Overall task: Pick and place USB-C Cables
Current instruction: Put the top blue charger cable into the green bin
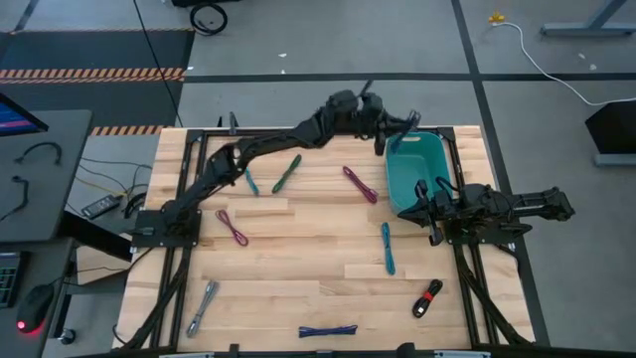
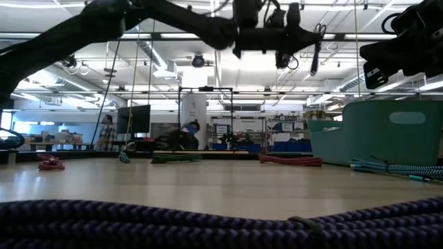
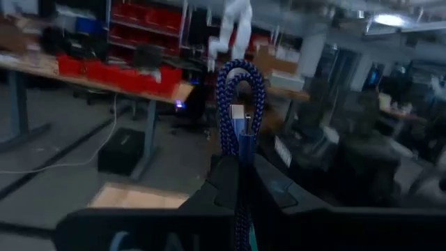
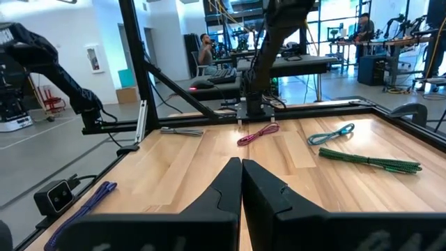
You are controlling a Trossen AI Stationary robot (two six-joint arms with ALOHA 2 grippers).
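Observation:
My left gripper (image 1: 390,137) hangs high above the far left corner of the teal bin (image 1: 422,189), shut on a blue braided USB-C cable bundle (image 3: 240,97). In the low view this gripper (image 2: 304,43) is well above the bin (image 2: 387,131). My right gripper (image 1: 425,204) waits shut at the bin's near side, touching nothing; its closed fingers (image 4: 230,183) point across the table. Lying flat on the wood are teal (image 1: 250,182), green (image 1: 286,171), maroon (image 1: 360,184), magenta (image 1: 232,227), teal-blue (image 1: 387,247), silver-grey (image 1: 203,306), blue (image 1: 328,331) and black-red (image 1: 427,297) bundles. My left gripper pinches the blue braided bundle between its two fingers (image 3: 223,183). The bundle runs across the fingers, and its folded loop end (image 3: 240,77) juts above the fingertips. It is lifted clear of the table and the bin.
The bin stands against the table's right frame rail, just behind my right arm. Black frame rails (image 1: 189,159) border the tabletop. Open wood lies in the table's middle (image 1: 308,259). A dark purple cable (image 2: 208,221) fills the low view's foreground. People are in the room beyond.

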